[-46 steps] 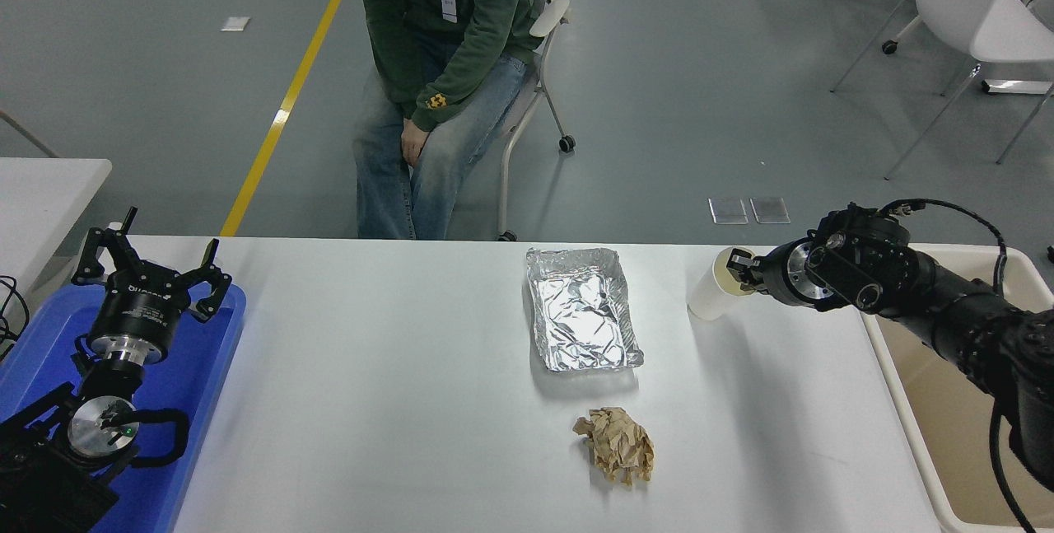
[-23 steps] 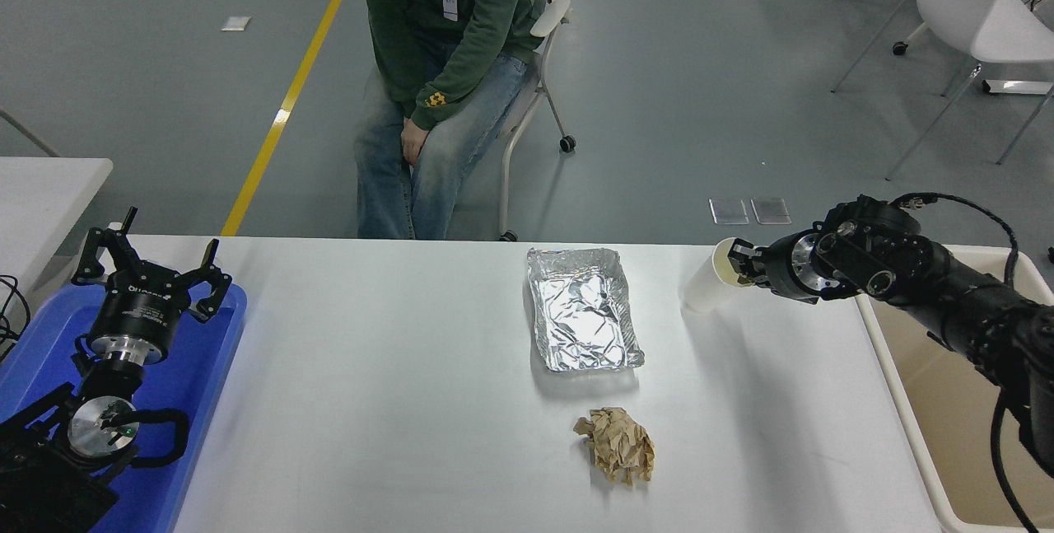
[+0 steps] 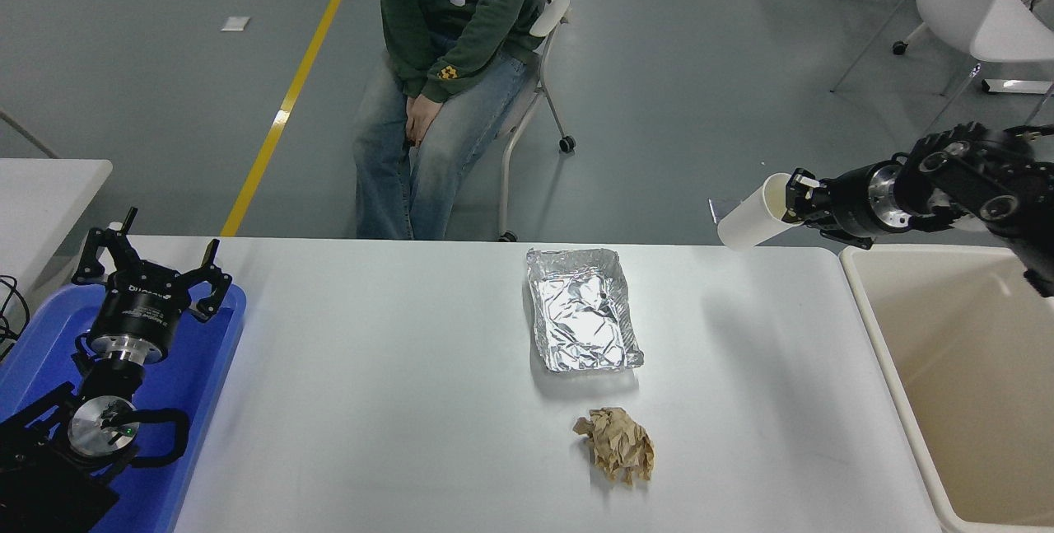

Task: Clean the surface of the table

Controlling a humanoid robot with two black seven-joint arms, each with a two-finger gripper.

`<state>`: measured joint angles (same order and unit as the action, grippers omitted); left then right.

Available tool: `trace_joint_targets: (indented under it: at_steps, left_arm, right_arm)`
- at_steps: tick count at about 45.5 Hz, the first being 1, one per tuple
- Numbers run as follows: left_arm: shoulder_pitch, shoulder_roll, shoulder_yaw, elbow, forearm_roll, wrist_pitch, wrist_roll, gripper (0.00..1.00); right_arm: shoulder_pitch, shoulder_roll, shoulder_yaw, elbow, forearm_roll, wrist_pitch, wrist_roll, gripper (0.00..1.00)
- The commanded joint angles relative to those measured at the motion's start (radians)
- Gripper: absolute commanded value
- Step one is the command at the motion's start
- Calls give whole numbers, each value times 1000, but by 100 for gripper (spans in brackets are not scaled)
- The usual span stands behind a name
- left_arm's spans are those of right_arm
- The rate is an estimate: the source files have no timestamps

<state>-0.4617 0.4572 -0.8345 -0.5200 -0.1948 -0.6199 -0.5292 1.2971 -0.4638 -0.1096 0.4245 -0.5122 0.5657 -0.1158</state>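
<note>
The left tool is parked at the lower left above a blue tray, its fingers spread and holding nothing. The tray lies at the left end of the counter, the wide white surface that fills the lower half of the view from the tray to the bin.

Near the middle of the counter, toward its far edge, lies a foil tray, crinkled and open upward. Just on the near side of it, apart from it, lies a crumpled ball of brown paper.

Beyond the far edge of the counter a person in a green top and jeans sits on a chair, hands resting between the knees.

At the upper right, the right tool pinches the rim of a white paper cup. The cup is tilted almost on its side, raised clear of the counter, above its far right corner.

A beige bin stands against the right end of the counter, below the right arm.
</note>
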Motion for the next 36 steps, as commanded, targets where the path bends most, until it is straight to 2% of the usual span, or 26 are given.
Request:
trace_joint_targets:
  at_steps: [1, 26, 36]
  left_arm:
    - [0, 0, 0, 0, 0, 0, 0, 100]
    - [0, 0, 0, 0, 0, 0, 0, 100]
    - [0, 0, 0, 0, 0, -1, 0, 100]
  right_arm:
    - [88, -113, 2, 34, 32, 85, 1, 0]
    - [189, -300, 7, 138, 34, 218, -1, 0]
    - [206, -322, 7, 143, 34, 240, -1, 0]
